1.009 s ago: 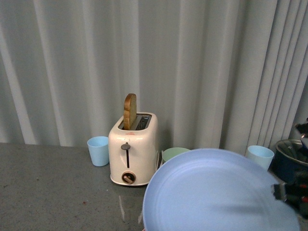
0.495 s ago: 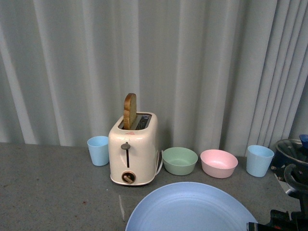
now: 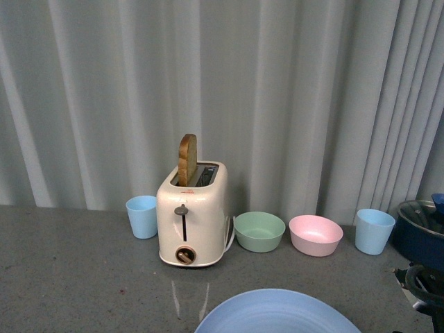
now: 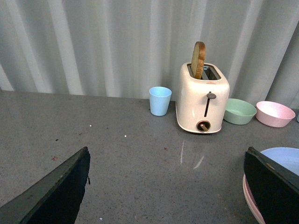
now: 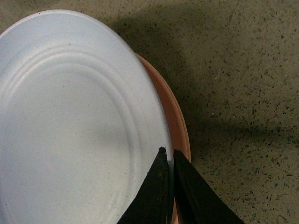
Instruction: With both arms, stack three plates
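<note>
Over the last second the light blue plate (image 3: 277,313) has dropped from a raised, tilted pose that hid both bowls to a low, nearly flat one at the near edge of the front view, and the dark right arm that showed beside it has sunk almost out of sight. In the right wrist view the right claw (image 5: 168,156) is clamped on the rim of this plate, its two dark fingers (image 5: 154,186) nearly together with the thin edge pinched between them. Directly under the blue plate lies the pink plate (image 5: 180,126), only a crescent of its rim showing past the blue edge, over the speckled grey table (image 5: 243,70); whether the two plates touch cannot be told. The left claw (image 4: 166,186) stands wide apart and holds nothing, its fingers framing the view well clear of everything, with the stacked plates visible by one finger. Farther back on the table stand a cream toaster (image 3: 192,216) with a slice of toast (image 3: 186,159) upright in its slot, a light blue cup (image 3: 141,216) just beside it, then a green bowl (image 3: 259,231), a pink bowl (image 3: 315,235) and a second blue cup (image 3: 374,231) in a row before the pale curtain (image 3: 277,90).
</note>
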